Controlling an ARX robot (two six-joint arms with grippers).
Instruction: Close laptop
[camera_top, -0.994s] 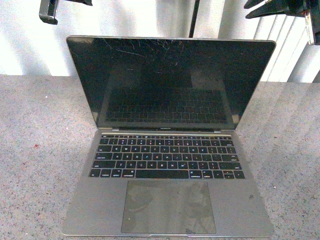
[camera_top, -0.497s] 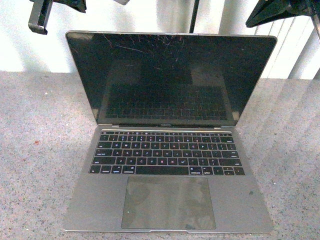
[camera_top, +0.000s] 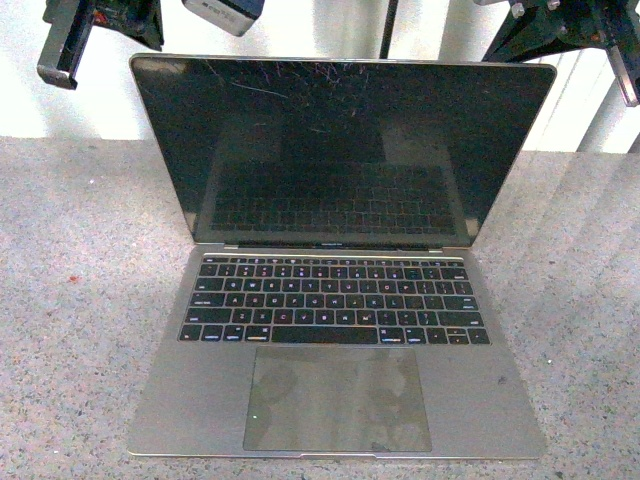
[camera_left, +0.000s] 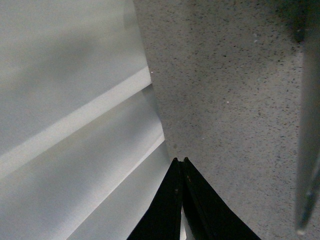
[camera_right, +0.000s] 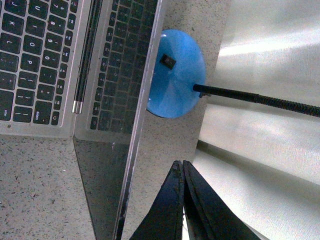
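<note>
- The left gripper (camera_left: 180, 165) has its two black pointy fingers pressed together. It holds nothing.
- The laptop (camera_top: 335, 300) sits open in the middle of the grey speckled table (camera_top: 80, 300). It is smooth grey metal with black keys. Its shiny black screen has cracks near the top.
- The right gripper (camera_right: 182, 167) is pressed together too and empty. It is near the lid and a round blue base (camera_right: 175, 80).

Head count: six things of five kinds.
One laptop (camera_top: 335, 300) lies on one speckled counter (camera_top: 80, 300). Two grippers are in view, the left gripper (camera_left: 180, 161) and the right gripper (camera_right: 181, 163). Just ahead of the right gripper's tips sits one blue disc (camera_right: 175, 82) with one black stem (camera_right: 255, 97).
</note>
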